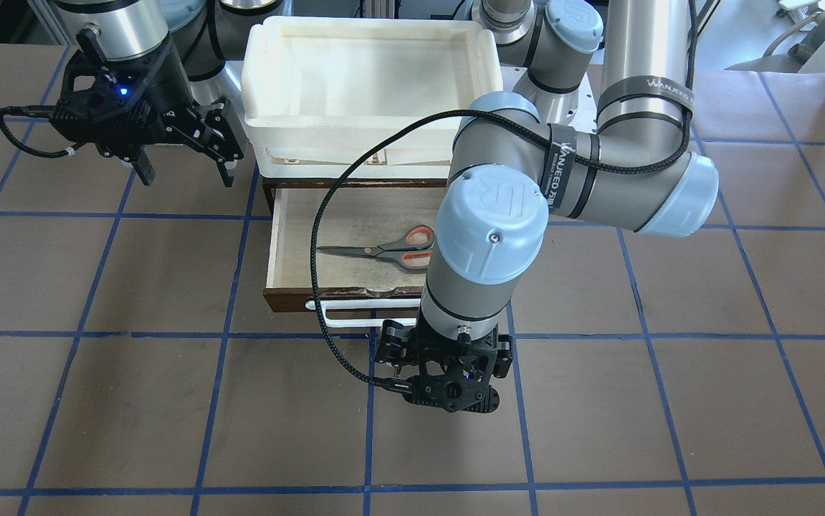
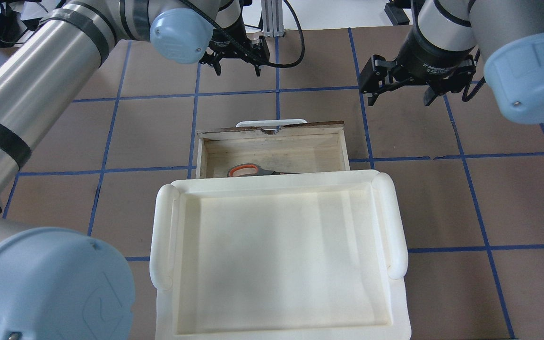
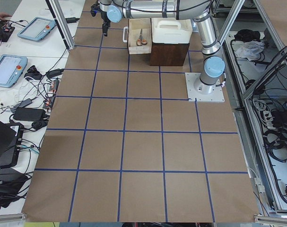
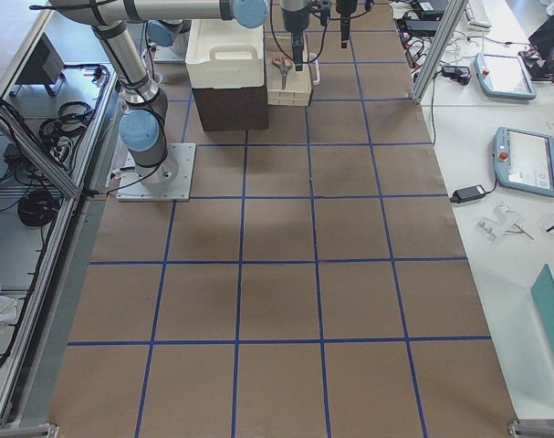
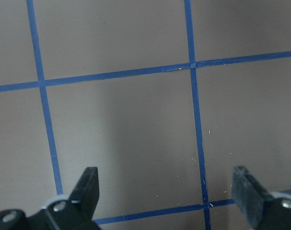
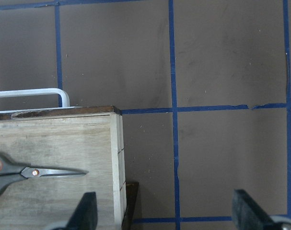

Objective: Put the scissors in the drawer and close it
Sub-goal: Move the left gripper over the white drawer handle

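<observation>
Jaws on the left gripper (image 5: 167,191) stand wide apart with nothing between them; only bare table (image 5: 121,129) and its blue grid lines show beneath. In the front-facing view this gripper (image 1: 448,373) hangs just past the drawer's front, and its fingers are hidden under its own wrist. From overhead its two tips show as small, separate and hard to read against the cable.

The drawer (image 1: 274,244) stands open, pulled out from under a white tray (image 1: 254,72). The scissors (image 1: 376,251) lie flat on its pale floor, blades toward the robot's right and orange-lined loops toward its left. The left arm covers the end of the drawer on the robot's left, part of one loop and part of the white handle (image 1: 344,313). From overhead, the tray's rim hides much of the scissors (image 2: 248,171), leaving one loop and a sliver of blade. The right wrist camera catches the blades and pivot, while the loops run off its left edge.

The right gripper (image 1: 186,172) hovers over the table beside the drawer, jaws open and empty. In its wrist view both fingers (image 6: 87,213) are cut off at the bottom edge.

In the two side views everything sits small at the far end, too small to judge details.
</observation>
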